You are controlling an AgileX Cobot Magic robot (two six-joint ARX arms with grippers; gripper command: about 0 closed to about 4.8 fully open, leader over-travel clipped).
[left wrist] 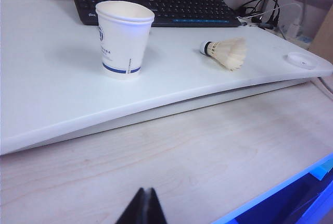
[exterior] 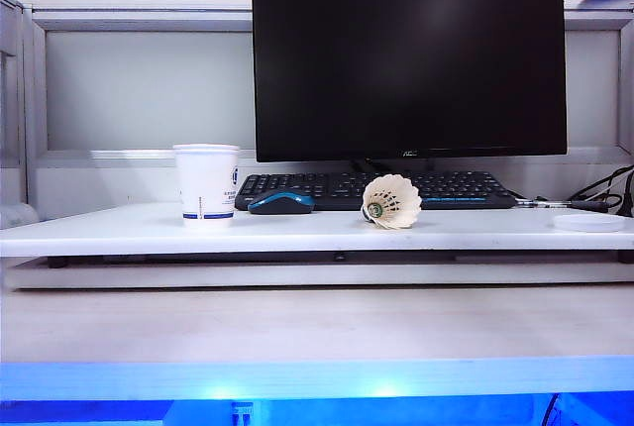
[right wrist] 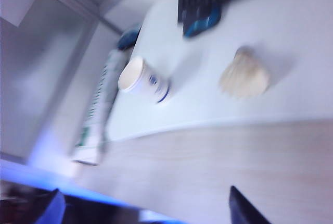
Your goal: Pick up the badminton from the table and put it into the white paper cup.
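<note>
The badminton [exterior: 393,201] lies on its side near the middle of the white table [exterior: 297,233], apart from the white paper cup [exterior: 207,182], which stands upright and empty to its left. In the left wrist view the cup [left wrist: 124,39] and badminton [left wrist: 226,52] sit far ahead of my left gripper [left wrist: 145,191], which is shut on nothing over the pale wood. The right wrist view is blurred. It shows the cup [right wrist: 143,81] and badminton [right wrist: 243,78] beyond my right gripper [right wrist: 145,203], whose fingers stand wide open and empty. Only a blurred tip of my right gripper shows in the exterior view.
A black monitor [exterior: 408,61] stands behind a black keyboard [exterior: 446,186], with a blue-black mouse [exterior: 280,202] between cup and badminton. A flat white disc [exterior: 590,222] lies at the table's right end, cables [exterior: 609,188] behind it. Pale wooden surface [exterior: 317,322] runs in front.
</note>
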